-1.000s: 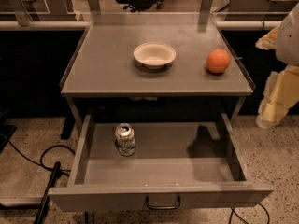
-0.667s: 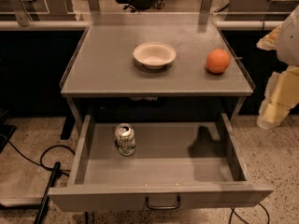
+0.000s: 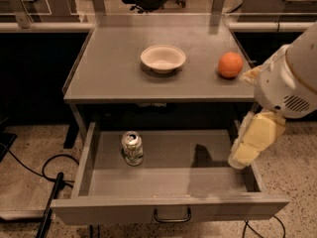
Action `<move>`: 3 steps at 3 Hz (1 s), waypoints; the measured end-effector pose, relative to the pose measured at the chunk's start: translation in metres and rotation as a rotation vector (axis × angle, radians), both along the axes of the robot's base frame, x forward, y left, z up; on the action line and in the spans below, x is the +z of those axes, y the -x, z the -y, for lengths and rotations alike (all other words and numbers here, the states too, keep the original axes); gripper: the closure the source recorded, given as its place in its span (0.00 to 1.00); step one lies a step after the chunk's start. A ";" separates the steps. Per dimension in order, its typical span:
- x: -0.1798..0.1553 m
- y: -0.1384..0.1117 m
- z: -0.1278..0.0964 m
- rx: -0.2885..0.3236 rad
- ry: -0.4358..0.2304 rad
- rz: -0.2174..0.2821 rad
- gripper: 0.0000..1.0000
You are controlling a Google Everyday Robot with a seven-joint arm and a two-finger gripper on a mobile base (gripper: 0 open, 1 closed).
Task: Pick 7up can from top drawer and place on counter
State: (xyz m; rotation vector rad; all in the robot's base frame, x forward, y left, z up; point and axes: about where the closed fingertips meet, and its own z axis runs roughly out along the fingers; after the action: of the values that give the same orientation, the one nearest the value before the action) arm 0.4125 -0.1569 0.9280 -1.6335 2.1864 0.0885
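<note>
The 7up can (image 3: 132,148) stands upright in the left part of the open top drawer (image 3: 168,175), silver top up. The drawer is pulled out under the counter (image 3: 114,73), its dark loop handle (image 3: 172,216) at the front. My gripper (image 3: 242,155), pale yellow on a white arm, hangs over the drawer's right side wall, well to the right of the can and apart from it. It holds nothing that I can see.
A white bowl (image 3: 163,58) sits on the middle of the counter and an orange fruit (image 3: 230,64) at its right edge. Black cables (image 3: 49,182) lie on the speckled floor to the left. Desks and a chair stand behind.
The arm has moved left and down, from beside the cabinet to over the drawer's right side. The can, bowl and fruit have not moved.
</note>
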 end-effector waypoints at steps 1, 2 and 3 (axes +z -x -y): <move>-0.022 0.008 -0.030 0.018 -0.090 -0.014 0.00; -0.022 0.008 -0.034 0.019 -0.101 -0.016 0.00; -0.022 0.008 -0.034 0.019 -0.101 -0.015 0.00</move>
State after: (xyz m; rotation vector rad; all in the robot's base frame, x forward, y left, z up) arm 0.4043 -0.1234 0.9061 -1.6032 2.1419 0.2136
